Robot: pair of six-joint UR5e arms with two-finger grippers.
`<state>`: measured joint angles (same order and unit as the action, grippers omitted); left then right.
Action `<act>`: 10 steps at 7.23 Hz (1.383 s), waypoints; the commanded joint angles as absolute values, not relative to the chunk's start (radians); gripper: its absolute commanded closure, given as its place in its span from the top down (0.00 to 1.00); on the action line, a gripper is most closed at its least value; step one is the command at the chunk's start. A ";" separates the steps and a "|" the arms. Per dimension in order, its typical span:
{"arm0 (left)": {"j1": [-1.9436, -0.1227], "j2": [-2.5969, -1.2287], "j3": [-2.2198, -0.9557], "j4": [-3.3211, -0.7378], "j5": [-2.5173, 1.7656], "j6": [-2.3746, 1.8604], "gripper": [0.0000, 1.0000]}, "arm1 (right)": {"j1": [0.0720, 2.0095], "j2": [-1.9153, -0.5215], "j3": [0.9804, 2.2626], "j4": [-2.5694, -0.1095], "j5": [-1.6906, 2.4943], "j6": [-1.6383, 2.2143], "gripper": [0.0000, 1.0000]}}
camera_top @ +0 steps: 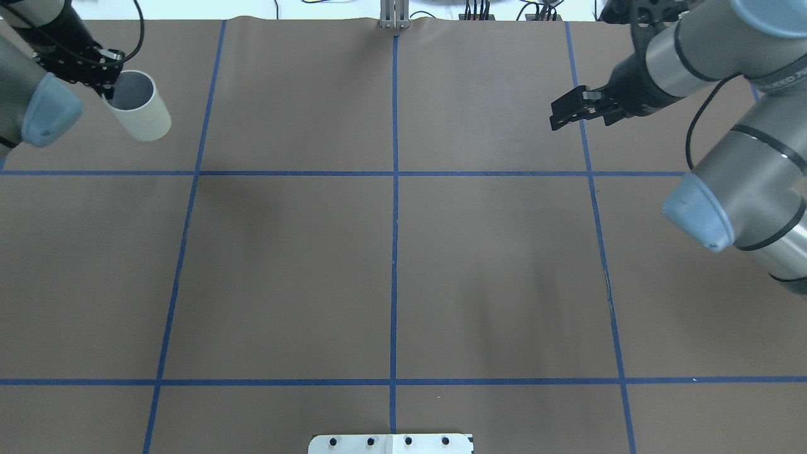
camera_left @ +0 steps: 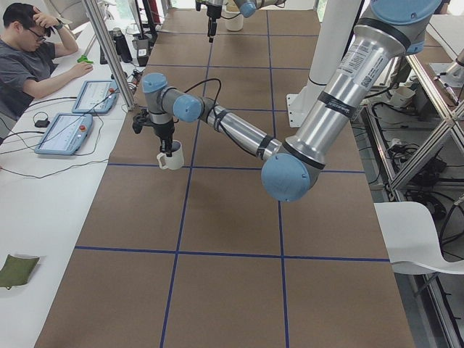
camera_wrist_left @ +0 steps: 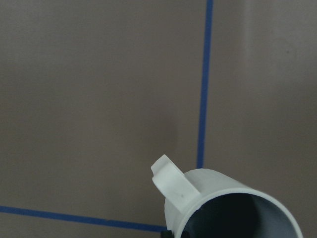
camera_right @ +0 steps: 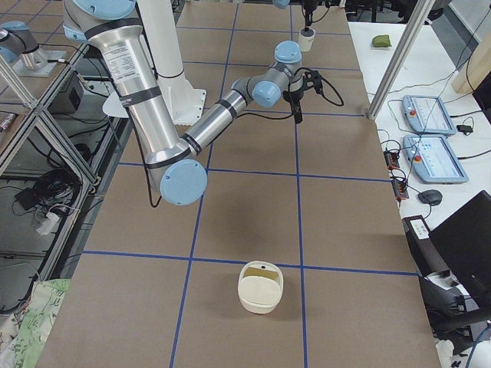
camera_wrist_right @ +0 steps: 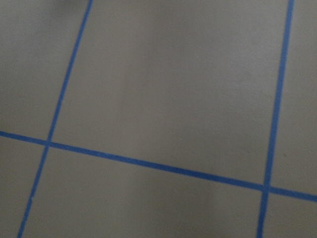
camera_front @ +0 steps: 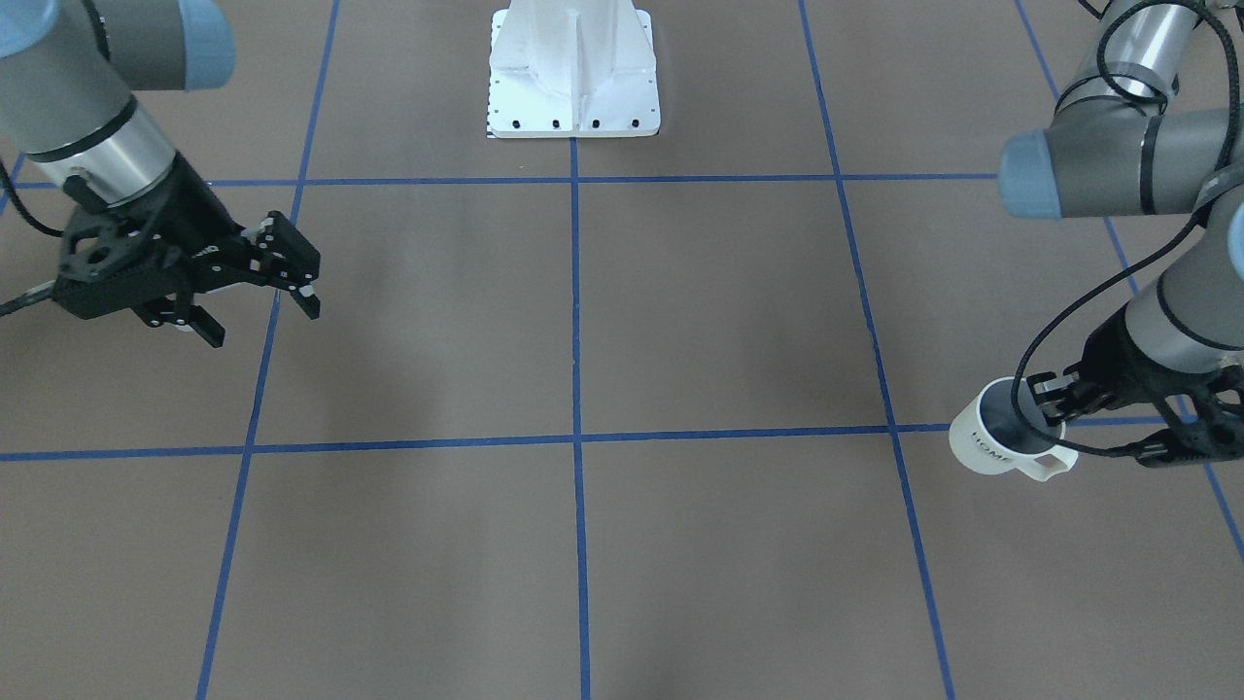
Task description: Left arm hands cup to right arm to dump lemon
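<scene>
Left pincer (camera_front: 1054,408) clamps the rim of the cup (camera_front: 1001,442) over the left end of the desk (camera_front: 680,340), right pincer (camera_front: 262,316) gapes empty: it looks rigid, slick, probably light, so I'd grab its free wall.

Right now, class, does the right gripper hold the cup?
No, the right gripper is open and empty; the left gripper holds the cup.

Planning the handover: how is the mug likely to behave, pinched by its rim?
The cup looks rigid, probably ceramic: no flexing, but chippable. The left hand pinches only one spot on its rim, so it may swivel. Its smooth-looking wall could slip.
</scene>
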<state>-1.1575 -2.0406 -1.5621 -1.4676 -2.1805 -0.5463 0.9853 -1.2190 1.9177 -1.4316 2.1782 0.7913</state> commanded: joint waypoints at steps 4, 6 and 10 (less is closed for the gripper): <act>-1.166 -1.705 -1.750 -1.479 -2.295 -0.433 0.00 | 1.054 -1.554 2.013 -1.454 2.235 0.606 1.00; -1.160 -1.675 -1.743 -1.482 -2.296 -0.433 0.00 | 1.081 -1.624 2.034 -1.447 2.235 0.552 1.00; -1.149 -1.667 -1.738 -1.480 -2.335 -0.437 0.00 | 1.081 -1.624 2.052 -1.440 2.224 0.562 1.00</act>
<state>-1.1545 -1.6719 -1.7379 -1.4804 -2.3257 -0.4377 1.0815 -1.6238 2.0494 -1.4425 2.2334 0.5681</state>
